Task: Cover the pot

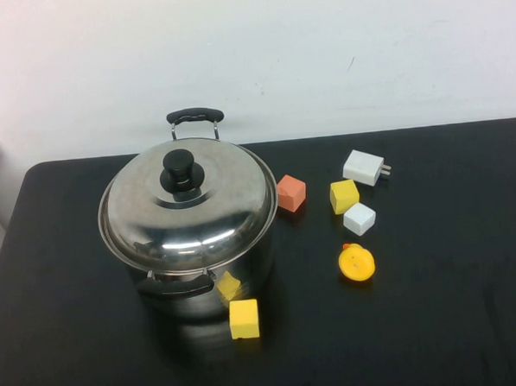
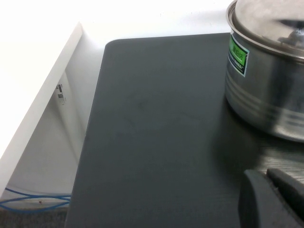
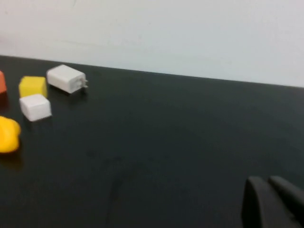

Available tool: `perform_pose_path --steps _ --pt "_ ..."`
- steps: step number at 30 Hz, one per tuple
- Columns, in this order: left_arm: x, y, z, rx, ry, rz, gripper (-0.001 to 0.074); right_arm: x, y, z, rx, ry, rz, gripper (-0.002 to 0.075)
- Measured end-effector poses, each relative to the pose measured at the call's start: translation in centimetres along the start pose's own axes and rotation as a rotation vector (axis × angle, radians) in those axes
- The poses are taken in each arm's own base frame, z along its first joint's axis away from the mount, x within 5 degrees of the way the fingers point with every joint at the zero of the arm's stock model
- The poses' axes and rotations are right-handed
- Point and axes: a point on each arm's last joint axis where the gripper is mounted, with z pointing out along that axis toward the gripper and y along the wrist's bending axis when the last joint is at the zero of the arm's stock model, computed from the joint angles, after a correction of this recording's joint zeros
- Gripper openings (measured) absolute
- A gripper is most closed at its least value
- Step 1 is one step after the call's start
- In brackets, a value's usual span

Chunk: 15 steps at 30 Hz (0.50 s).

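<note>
The large steel pot [image 1: 244, 263] stands at the table's left middle with its domed steel lid [image 1: 189, 205] and black knob [image 1: 181, 171] sitting on top of it. The pot's wall with a green label also shows in the left wrist view [image 2: 261, 99], and the lid's rim shows there [image 2: 266, 19]. Neither arm shows in the high view. My left gripper [image 2: 270, 194] is shut and empty, well above the table, apart from the pot. My right gripper [image 3: 270, 199] is shut and empty over bare table at the right.
An orange cube [image 1: 291, 193], a yellow cube [image 1: 344, 196], a white cube [image 1: 359, 219], a white charger [image 1: 364, 167] and a yellow duck [image 1: 357, 263] lie right of the pot. Another yellow cube [image 1: 244, 319] lies at the pot's front. The black table's left edge [image 2: 95, 123] is near.
</note>
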Motion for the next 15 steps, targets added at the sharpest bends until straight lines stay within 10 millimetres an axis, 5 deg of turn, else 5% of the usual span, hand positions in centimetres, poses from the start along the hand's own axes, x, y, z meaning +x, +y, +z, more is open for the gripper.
perform_pose_path --steps 15 --pt "0.0 0.0 0.0 0.0 0.0 0.0 -0.0001 0.71 0.11 -0.11 -0.016 0.097 0.075 0.0"
